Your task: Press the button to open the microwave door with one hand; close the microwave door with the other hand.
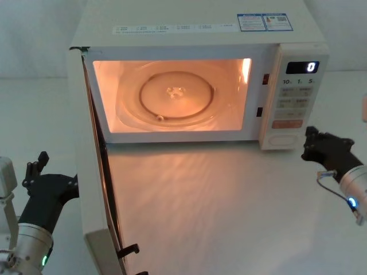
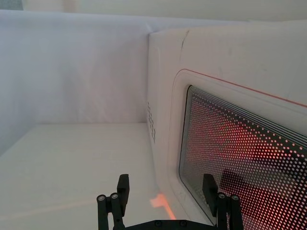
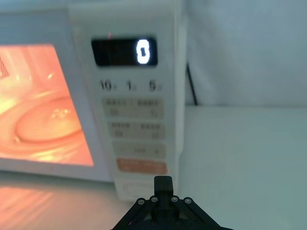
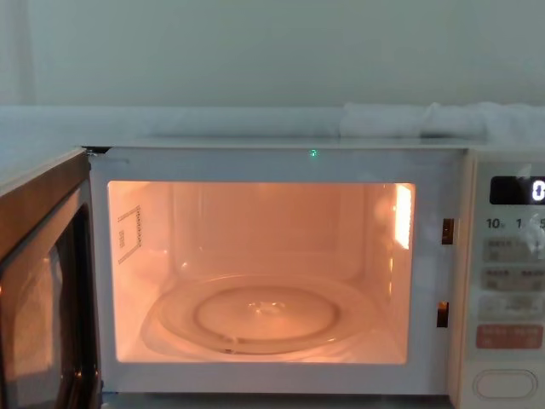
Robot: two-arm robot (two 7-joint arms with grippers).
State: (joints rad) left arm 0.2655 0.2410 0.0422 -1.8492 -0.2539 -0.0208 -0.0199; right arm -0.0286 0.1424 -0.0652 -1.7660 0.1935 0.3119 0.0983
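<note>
Left gripper (image 1: 38, 172) low at about 8 o'clock in the head view, black body on a silver wrist with a green light, just outside the outer face of the microwave door (image 1: 94, 189). In its wrist view the two fingers (image 2: 123, 188) stand apart, nothing between them; one fingertip lies over the dotted window of the door, contact cannot be told.

Door swung fully open toward the robot, hinged on the microwave's left side, edge-on in the head view and running from 10 o'clock down to 7 o'clock. Two dark latch hooks project from its free edge near the bottom. Chest view has the door's inner face at 8 o'clock.

Right gripper (image 1: 310, 143) at 3 o'clock in the head view, black, on a silver wrist with a blue-green light, just beside the lower right corner of the control panel. From its wrist camera the fingers read as one closed point (image 3: 163, 184), pressed together, holding nothing, tip just in front of the button (image 3: 139, 188); touching or not, cannot tell.

Button: wide cream pill at the panel's foot, 5 o'clock in the chest view, directly under the orange-red key (image 4: 508, 336).

Microwave (image 1: 189, 34) at 12 o'clock on the white table (image 1: 229, 206). Cavity lit orange, glass turntable (image 4: 264, 315) inside. Display (image 1: 302, 67) shows 0.
</note>
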